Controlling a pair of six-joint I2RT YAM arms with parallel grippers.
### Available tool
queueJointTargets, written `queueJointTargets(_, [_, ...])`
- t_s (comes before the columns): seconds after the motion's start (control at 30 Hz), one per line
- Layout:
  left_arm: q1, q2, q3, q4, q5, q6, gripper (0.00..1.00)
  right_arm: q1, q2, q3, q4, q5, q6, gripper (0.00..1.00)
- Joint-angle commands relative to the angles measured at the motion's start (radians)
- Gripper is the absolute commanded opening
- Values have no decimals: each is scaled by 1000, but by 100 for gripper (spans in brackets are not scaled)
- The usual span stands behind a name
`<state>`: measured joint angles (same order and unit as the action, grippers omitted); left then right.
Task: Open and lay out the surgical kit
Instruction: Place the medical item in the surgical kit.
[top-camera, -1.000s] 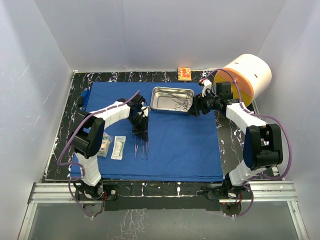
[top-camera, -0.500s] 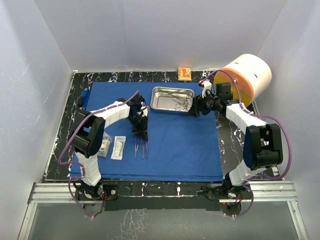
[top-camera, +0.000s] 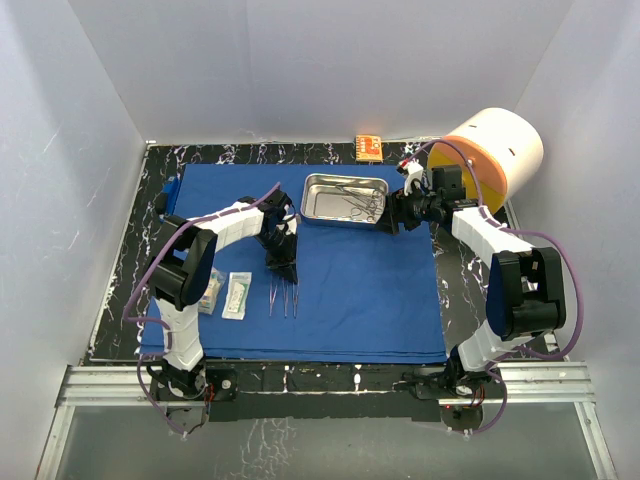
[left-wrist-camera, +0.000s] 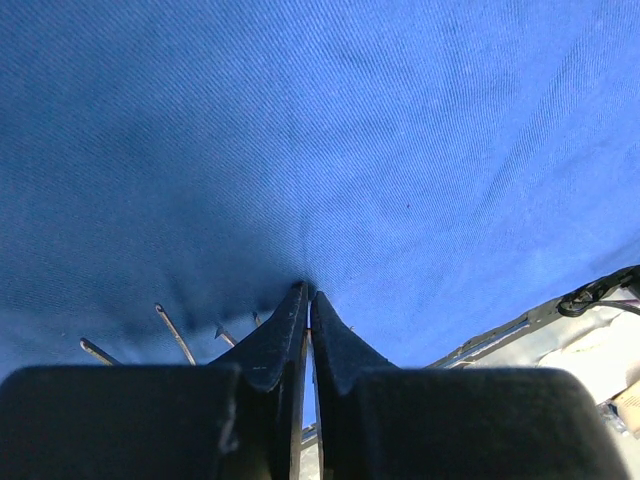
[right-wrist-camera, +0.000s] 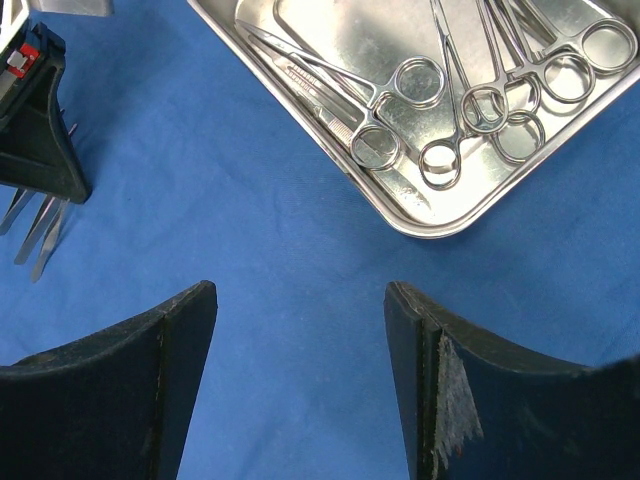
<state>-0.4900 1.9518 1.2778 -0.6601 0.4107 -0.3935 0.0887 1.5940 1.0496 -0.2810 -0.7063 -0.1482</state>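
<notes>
Little change over the last second: only a slight swing of the left arm (top-camera: 225, 225) at the elbow, toward the right. No shift of tray (top-camera: 325, 203), forceps (top-camera: 284, 298) or packets (top-camera: 237, 295).

Left jaws: closed on the rightmost forceps, tips down at the cloth (top-camera: 360, 290), seemingly touching it, at the far ends of the forceps. Right jaws: wide open, empty, poised over the cloth at the tray's right near corner.

Probably the set-down of the rightmost forceps. Cloth already spread flat on the table (top-camera: 465, 290); clamps (right-wrist-camera: 440, 110) not yet laid out.

Forceps: three side by side, long axes near-to-far; tip end too small to tell. Packets: left of them, same run. Tray: at the cloth's far middle, long axis left-to-right. Clamps: aslant inside it, ring handles toward the right jaws, tips toward the far left.
</notes>
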Motion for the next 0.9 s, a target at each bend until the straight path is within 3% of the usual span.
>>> queueJointTargets(0.0, [4, -14, 29, -25, 5, -4, 5, -8, -22, 4, 40, -18, 7, 67])
queueJointTargets(0.47, [4, -30, 42, -30, -2, 7, 20, -10, -20, 6, 39, -24, 9, 68])
queueJointTargets(0.87, [4, -190, 51, -32, -16, 45, 37, -5, -18, 47, 42, -1, 22, 69])
